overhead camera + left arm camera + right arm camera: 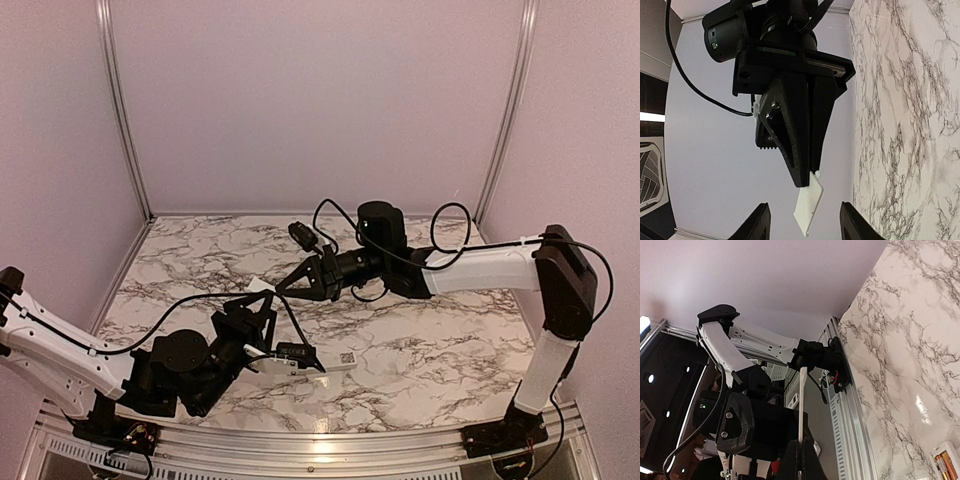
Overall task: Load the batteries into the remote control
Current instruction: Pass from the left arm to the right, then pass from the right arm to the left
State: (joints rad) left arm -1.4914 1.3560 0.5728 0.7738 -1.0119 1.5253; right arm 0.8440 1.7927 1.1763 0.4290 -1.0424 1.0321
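My right gripper [281,287] is shut on a thin white cover plate [261,285] and holds it in the air above the table. In the right wrist view the plate [802,400] stands edge-on between the closed fingers [802,462]. My left gripper [262,305] faces it, open and empty; in the left wrist view its fingertips [757,222] flank the plate [810,202] without touching it. The remote control [338,359] lies on the marble, partly hidden by the right wrist. Its open bay shows copper-brown batteries [946,465] inside.
Marble tabletop [430,340] with aluminium rails [330,425] along the near edge and upright posts at the back corners. The left arm's cables [440,225] loop above its wrist. Pale walls enclose the back and sides.
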